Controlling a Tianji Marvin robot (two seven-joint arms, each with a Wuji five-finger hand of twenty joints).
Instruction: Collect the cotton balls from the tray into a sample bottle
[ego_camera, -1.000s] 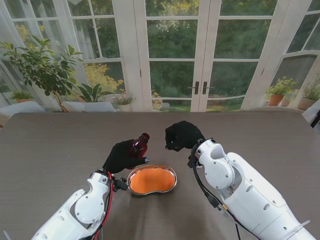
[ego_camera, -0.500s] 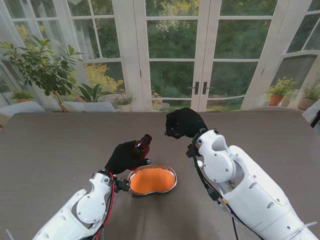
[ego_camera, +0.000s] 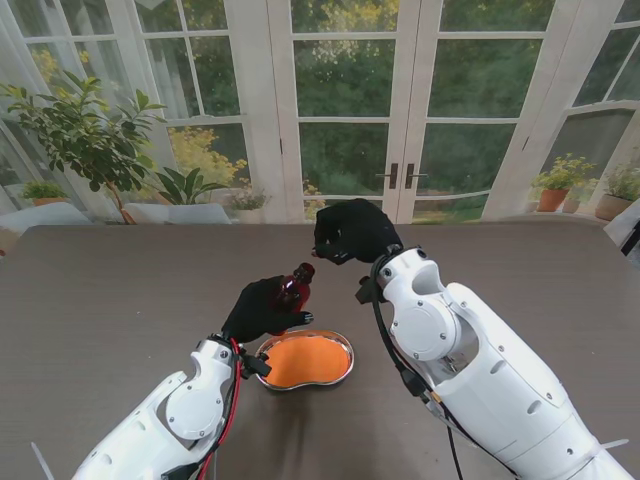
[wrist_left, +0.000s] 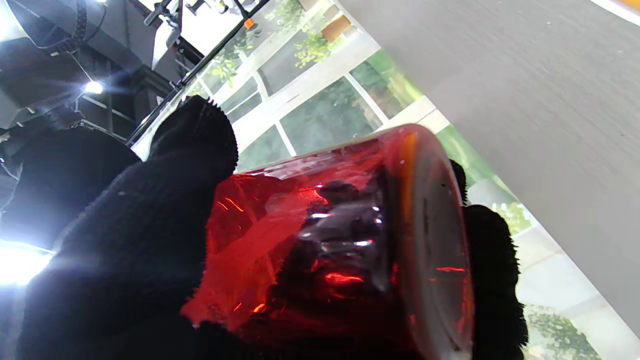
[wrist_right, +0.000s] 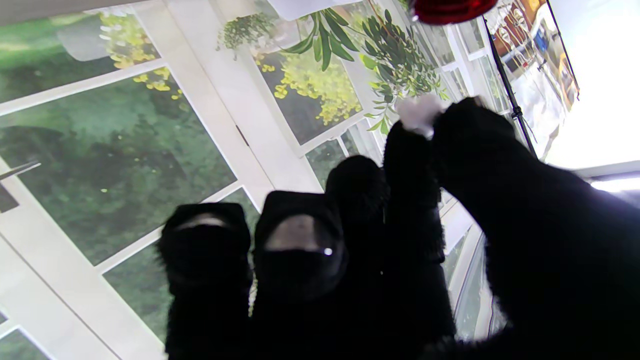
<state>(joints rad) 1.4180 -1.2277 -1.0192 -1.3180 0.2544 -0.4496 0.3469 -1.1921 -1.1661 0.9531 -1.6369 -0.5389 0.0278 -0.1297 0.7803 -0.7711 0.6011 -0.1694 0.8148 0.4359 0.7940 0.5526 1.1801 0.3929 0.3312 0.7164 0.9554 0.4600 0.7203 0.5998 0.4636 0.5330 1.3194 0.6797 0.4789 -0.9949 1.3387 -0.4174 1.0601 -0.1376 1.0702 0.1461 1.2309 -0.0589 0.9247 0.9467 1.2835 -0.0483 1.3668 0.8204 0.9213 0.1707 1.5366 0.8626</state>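
the right hand's (ego_camera: 352, 232) fingers (wrist_right: 415, 150) pinch a white cotton ball (wrist_right: 417, 114) just beside the mouth of the red sample bottle (ego_camera: 293, 290), which the left hand (ego_camera: 264, 310) grips tilted above the tabletop (ego_camera: 100, 300), beyond the orange tray (ego_camera: 304, 360).

Both hands are wearing black fuzzy gloves: the left hand (ego_camera: 262, 308) and the right hand (ego_camera: 352, 232). The sample bottle (ego_camera: 293, 289) is showing translucent red, glinting with bright highlights in the left wrist view (wrist_left: 340, 250). The cotton ball (wrist_right: 419, 114) is showing white. The tray (ego_camera: 345, 347) is shining silver at its rim, its inside glowing orange. The bench (ego_camera: 100, 290) is appearing dark grey-brown with fine streaks. The arms (ego_camera: 500, 390) are gleaming white.
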